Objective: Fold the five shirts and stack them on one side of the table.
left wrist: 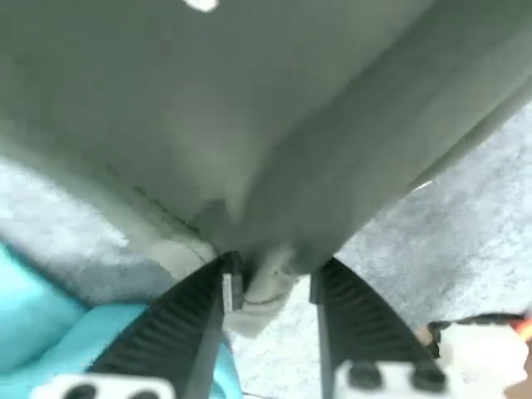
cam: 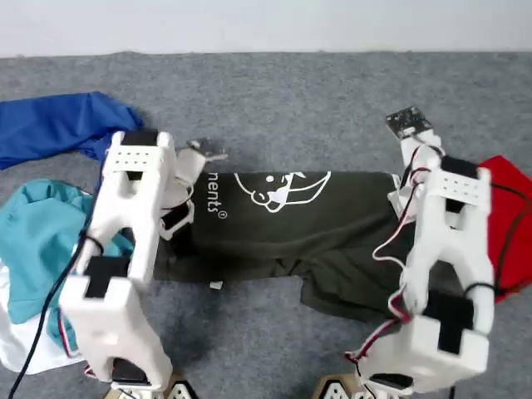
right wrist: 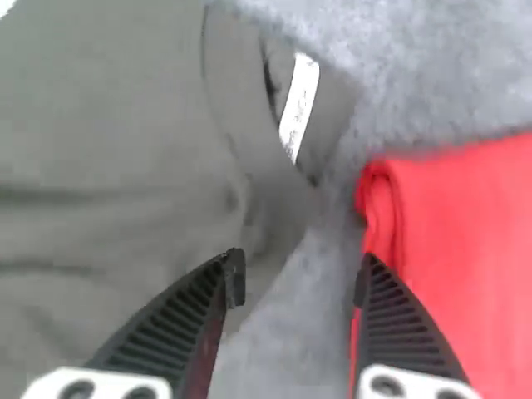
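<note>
spread shirt (cam: 283, 216) centre, shirt heap (cam: 37, 249) left

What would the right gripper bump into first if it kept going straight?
Probably the grey table cover, in the gap between the dark green shirt and the red shirt. The open right gripper points there, though depth is unclear.

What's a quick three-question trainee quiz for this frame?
1. True or false: the olive shirt lies print side up between the two arms.
2. Which shirt lies right beside the right claw? A red, B blue, C teal.
3. Fill in: the left claw is part open at the ___ shirt's edge.
Key: 1 true; 2 A, the red shirt; 3 olive.
</note>
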`<state>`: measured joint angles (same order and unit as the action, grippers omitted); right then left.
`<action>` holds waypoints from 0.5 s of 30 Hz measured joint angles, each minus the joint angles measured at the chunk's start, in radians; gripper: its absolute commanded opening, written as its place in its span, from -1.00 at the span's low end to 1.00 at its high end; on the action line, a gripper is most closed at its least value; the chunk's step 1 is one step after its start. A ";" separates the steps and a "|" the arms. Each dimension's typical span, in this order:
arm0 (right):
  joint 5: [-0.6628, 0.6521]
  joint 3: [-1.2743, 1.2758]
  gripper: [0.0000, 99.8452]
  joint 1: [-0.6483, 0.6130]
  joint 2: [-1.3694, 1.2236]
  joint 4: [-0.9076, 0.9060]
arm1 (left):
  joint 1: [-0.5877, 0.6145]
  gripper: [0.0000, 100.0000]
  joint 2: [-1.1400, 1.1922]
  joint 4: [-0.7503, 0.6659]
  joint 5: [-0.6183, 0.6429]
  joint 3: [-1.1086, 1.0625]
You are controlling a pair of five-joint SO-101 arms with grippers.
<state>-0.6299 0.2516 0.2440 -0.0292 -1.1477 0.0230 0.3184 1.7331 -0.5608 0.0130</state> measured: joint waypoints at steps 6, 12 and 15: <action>0.000 0.026 -0.56 0.000 0.157 -0.239 | -0.064 -0.72 -0.253 0.000 0.002 -0.110; 0.002 0.252 -0.56 -0.086 0.245 -0.256 | -0.057 -0.72 -0.318 0.000 -0.054 -0.226; 0.002 0.396 -0.56 -0.181 0.296 -0.229 | -0.020 -0.72 -0.319 0.000 -0.092 -0.227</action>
<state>-0.6283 0.6475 0.0629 0.2670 -1.3763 0.0031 -0.0008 1.7331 -0.6529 -0.2140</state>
